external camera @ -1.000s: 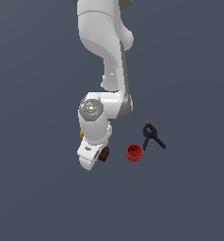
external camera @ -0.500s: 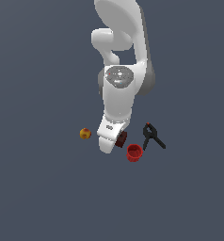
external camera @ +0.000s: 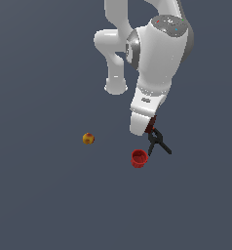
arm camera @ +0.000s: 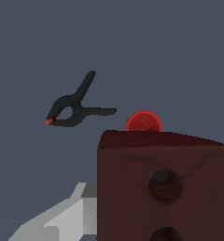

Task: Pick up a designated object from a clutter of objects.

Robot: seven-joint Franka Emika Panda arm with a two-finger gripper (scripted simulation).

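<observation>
My gripper [external camera: 145, 129] is shut on the dark red-brown block [external camera: 150, 127] and holds it in the air above the floor. In the wrist view the block [arm camera: 165, 188] fills the near corner, its holed face towards the camera, with one grey finger [arm camera: 67, 219] beside it. The rest of the clutter lies below: the red cup [external camera: 139, 158], the black spring clamp [external camera: 158, 141] and the yellow-red ball [external camera: 88, 138]. The cup [arm camera: 143, 122] and the clamp [arm camera: 76, 108] also show in the wrist view, past the block's edge.
The white arm [external camera: 157, 53] reaches down from the top of the exterior view. The floor is plain dark grey all round. The ball lies apart on the exterior view's left; the cup and clamp lie close together under the hand.
The arm has risen and swung towards the exterior view's right, carrying the block up off the floor. The ball has stayed in view.
</observation>
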